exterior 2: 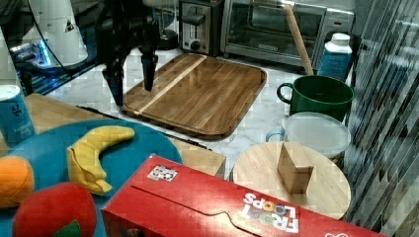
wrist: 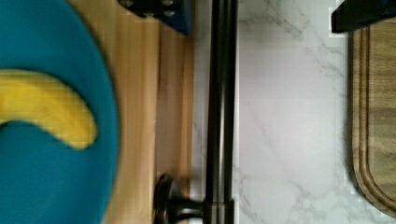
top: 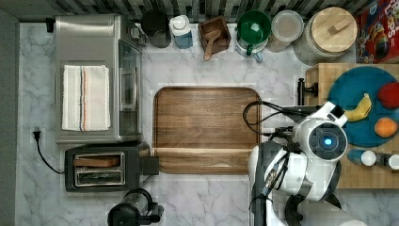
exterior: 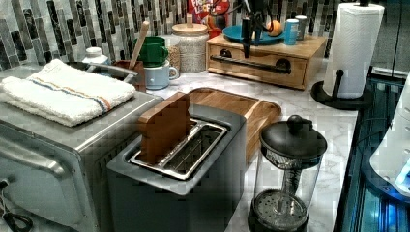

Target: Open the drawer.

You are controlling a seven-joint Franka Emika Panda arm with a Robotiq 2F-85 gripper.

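Table (top: 207,197): white marble with grey veining | Wall (exterior: 58,29): backsplash of narrow vertical tiles in grey, black and white, behind the table in the left view | Light: even, soft reflections on marble

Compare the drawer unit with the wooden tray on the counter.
The drawer is light, blocky wood with a black bar handle; the tray is darker brown, flat, with rounded corners and no handle. The drawer's top carries a blue plate of fruit; the tray is bare. Both are wooden and sit on the marble counter.

White rounded arm (top: 301,165), glowing blue ring light, black looping cables, black claw (exterior 2: 132,69).
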